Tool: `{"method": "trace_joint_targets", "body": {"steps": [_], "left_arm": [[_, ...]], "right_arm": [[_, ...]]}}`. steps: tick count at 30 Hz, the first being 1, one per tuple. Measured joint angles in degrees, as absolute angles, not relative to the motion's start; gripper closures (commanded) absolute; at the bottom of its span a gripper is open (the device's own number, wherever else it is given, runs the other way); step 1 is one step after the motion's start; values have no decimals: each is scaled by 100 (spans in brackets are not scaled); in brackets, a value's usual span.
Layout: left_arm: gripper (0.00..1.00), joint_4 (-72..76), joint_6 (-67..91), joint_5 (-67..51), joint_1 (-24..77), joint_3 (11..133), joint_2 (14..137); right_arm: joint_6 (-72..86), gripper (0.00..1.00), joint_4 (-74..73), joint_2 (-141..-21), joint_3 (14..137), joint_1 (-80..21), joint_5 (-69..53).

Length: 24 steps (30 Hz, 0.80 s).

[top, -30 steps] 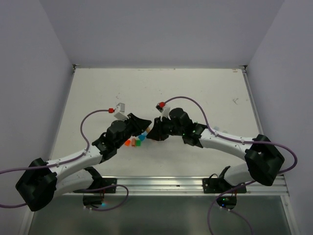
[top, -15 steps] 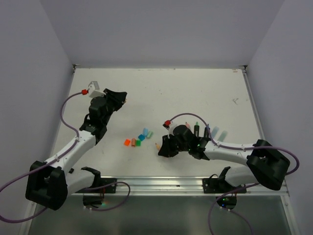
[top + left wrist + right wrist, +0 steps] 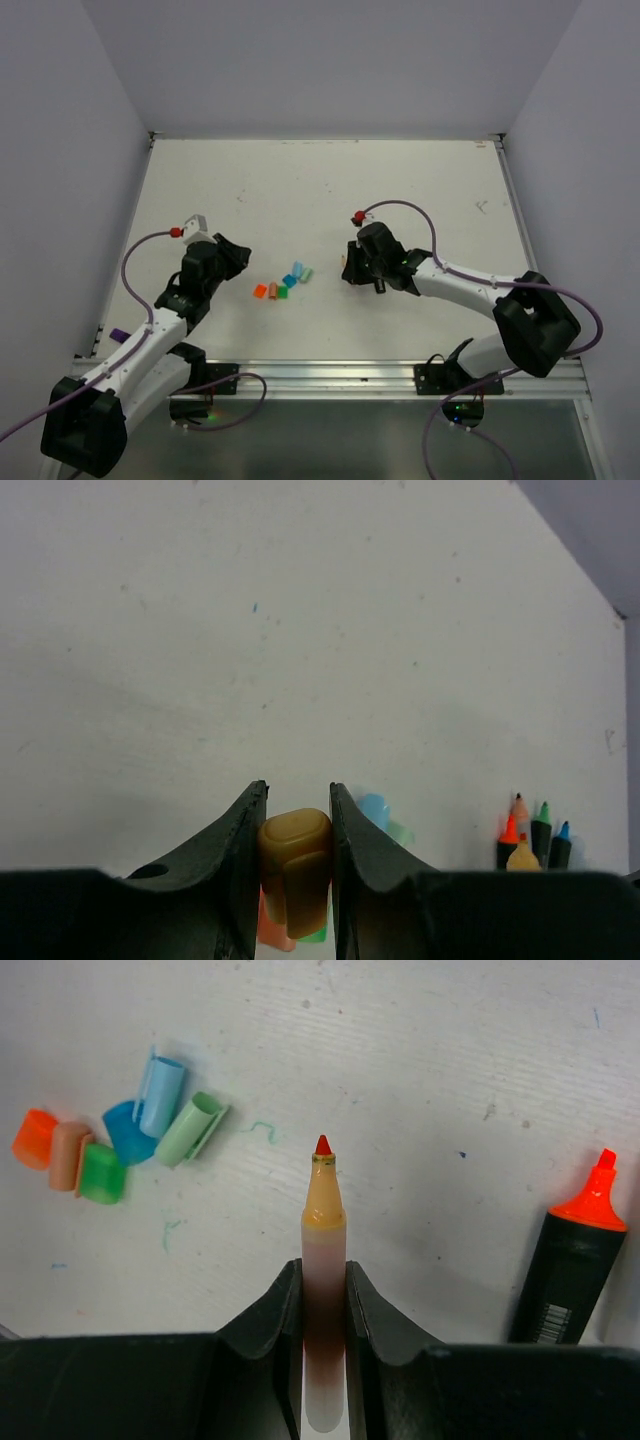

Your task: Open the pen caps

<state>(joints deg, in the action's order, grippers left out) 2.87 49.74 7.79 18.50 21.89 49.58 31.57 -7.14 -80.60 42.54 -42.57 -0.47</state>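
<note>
White table [image 3: 400, 190]: loose caps [image 3: 289, 281] lie just beyond left end effector [image 3: 297, 805] clenching tan cap [image 3: 295, 865].

A second ago the two claws met over the loose pen caps [image 3: 283, 283]. They have since parted, the left claw [image 3: 238, 252] carrying a tan cap [image 3: 295, 865] and the right claw [image 3: 347, 270] a bare-tipped marker [image 3: 323, 1250]. The left claw swung left and out past the caps, then came back to just left of the caps. The right claw drew back to the right and ended up lower.

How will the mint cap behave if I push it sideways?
The mint cap lies on its side and looks round, so it would probably roll. It seems small, hollow plastic: likely light, apt to skid on the smooth table.
</note>
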Motion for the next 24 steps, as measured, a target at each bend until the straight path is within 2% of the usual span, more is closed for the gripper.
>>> {"method": "trace_joint_targets", "body": {"steps": [3, 6, 14, 20, 23, 24], "left_arm": [[100, -56, 4993, 709, 1850, 1787, 4722], [92, -244, 4993, 657, 1850, 1612, 4606], [91, -370, 5057, 475, 1857, 1485, 4716], [85, -609, 5225, 506, 1900, 1411, 4987], [78, -661, 5315, 528, 1916, 1369, 5092], [69, -679, 5341, 532, 1918, 1343, 5118]], "right_arm": [[3100, 100, -943, -8346, 4423, -4219, 123], [3079, 100, -1098, -8538, 4447, -4185, 272], [3076, 100, -1293, -8630, 4447, -4036, 403], [3063, 100, -1358, -8630, 4447, -3970, 521], [3046, 99, -1424, -8630, 4447, -3881, 545], [3039, 98, -1437, -8630, 4445, -3848, 545]]}}
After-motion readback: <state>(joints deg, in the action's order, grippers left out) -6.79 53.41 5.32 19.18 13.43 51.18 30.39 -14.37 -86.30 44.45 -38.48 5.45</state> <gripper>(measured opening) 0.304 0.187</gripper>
